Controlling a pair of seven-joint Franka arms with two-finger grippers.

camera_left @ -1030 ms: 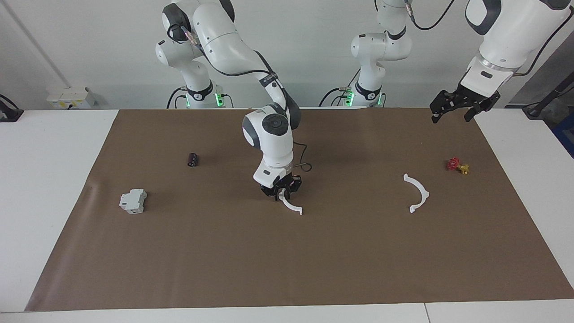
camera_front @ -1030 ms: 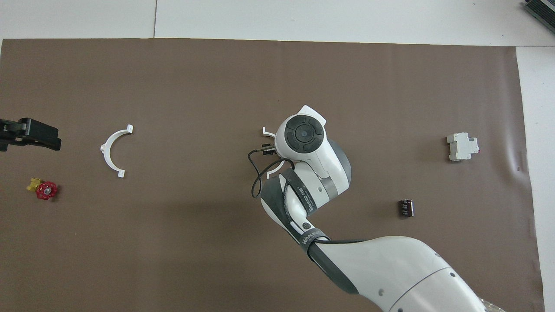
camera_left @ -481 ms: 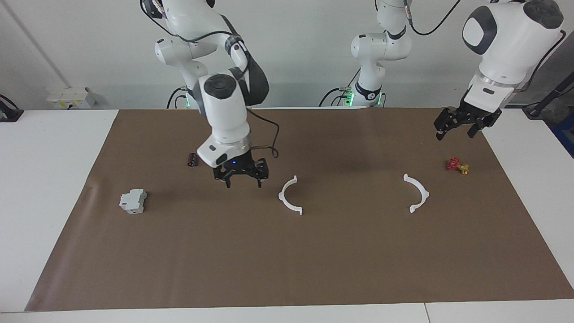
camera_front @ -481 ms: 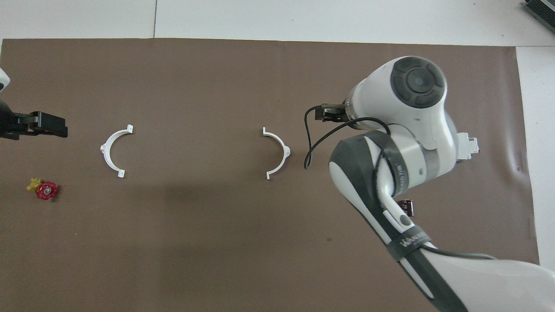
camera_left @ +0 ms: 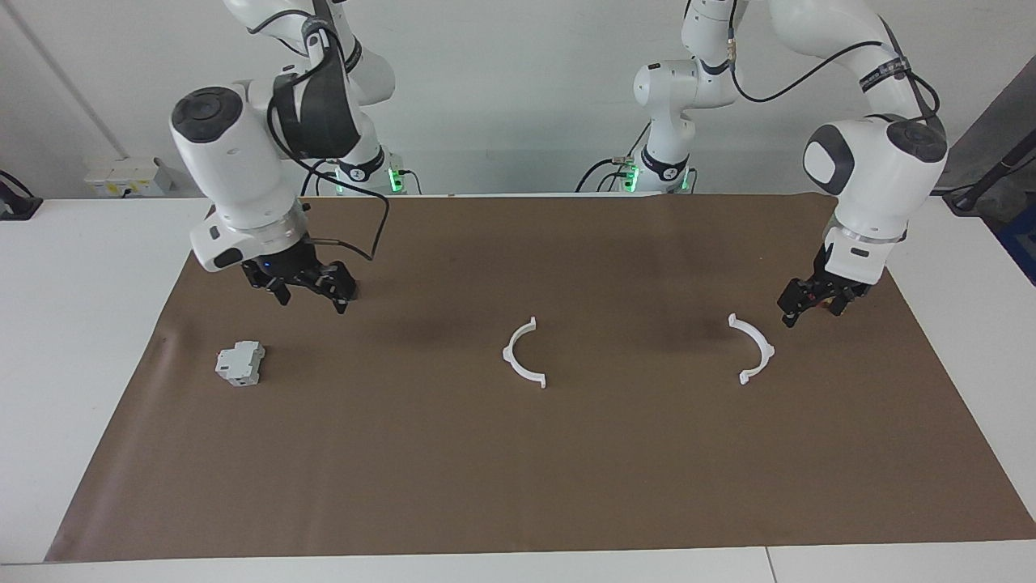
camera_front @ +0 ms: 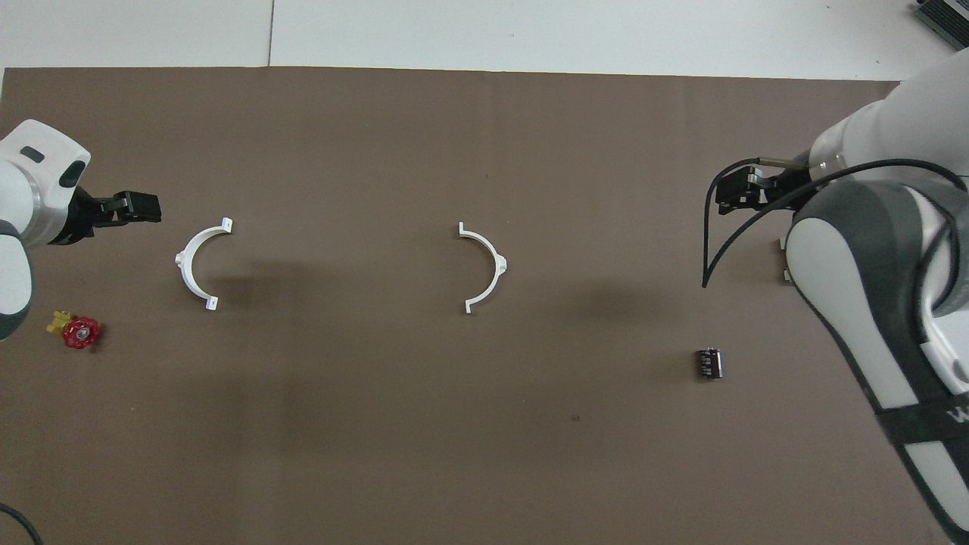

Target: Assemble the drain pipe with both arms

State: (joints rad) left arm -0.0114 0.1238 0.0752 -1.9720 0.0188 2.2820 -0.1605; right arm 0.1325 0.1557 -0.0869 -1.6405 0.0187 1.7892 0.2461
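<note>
Two white half-rings of the drain pipe lie apart on the brown mat. One half-ring (camera_left: 522, 354) (camera_front: 485, 266) is at the middle. The other half-ring (camera_left: 754, 349) (camera_front: 196, 261) lies toward the left arm's end. My left gripper (camera_left: 812, 306) (camera_front: 130, 207) is open and empty. It hangs well above the mat just beside that half-ring, not touching it. My right gripper (camera_left: 311, 285) (camera_front: 746, 194) is open and empty. It is raised over the mat toward the right arm's end, well away from the middle half-ring.
A grey-white boxy block (camera_left: 240, 363) sits toward the right arm's end, mostly covered by the right arm in the overhead view. A small black cylinder (camera_front: 709, 362) lies nearer to the robots. A red-and-yellow valve (camera_front: 76, 331) lies toward the left arm's end.
The right gripper let go of the middle half-ring, rose and swung toward the right arm's end. The left gripper came down and in toward the other half-ring.
</note>
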